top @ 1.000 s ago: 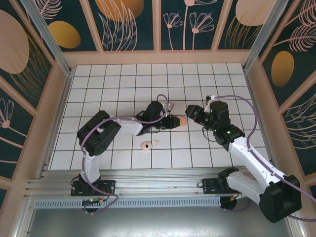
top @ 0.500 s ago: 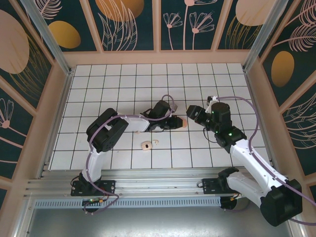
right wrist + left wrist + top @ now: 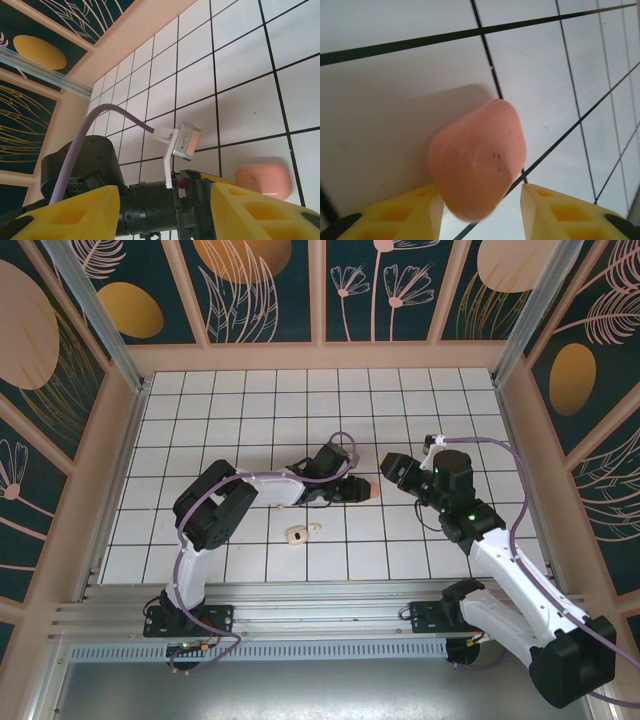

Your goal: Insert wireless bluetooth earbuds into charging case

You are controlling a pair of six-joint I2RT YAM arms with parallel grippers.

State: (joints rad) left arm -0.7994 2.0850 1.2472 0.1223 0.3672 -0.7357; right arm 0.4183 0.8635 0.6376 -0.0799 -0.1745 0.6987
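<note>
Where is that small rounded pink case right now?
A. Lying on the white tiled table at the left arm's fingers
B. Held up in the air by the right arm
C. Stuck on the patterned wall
A: the pink case lies on the tiled table at the tips of the open left gripper, while the right gripper holds nothing.

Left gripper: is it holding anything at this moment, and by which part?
Apparently nothing: the left gripper stands open around the coral-pink rounded case lying on the white gridded table, with a gap beside one yellow finger.
</note>
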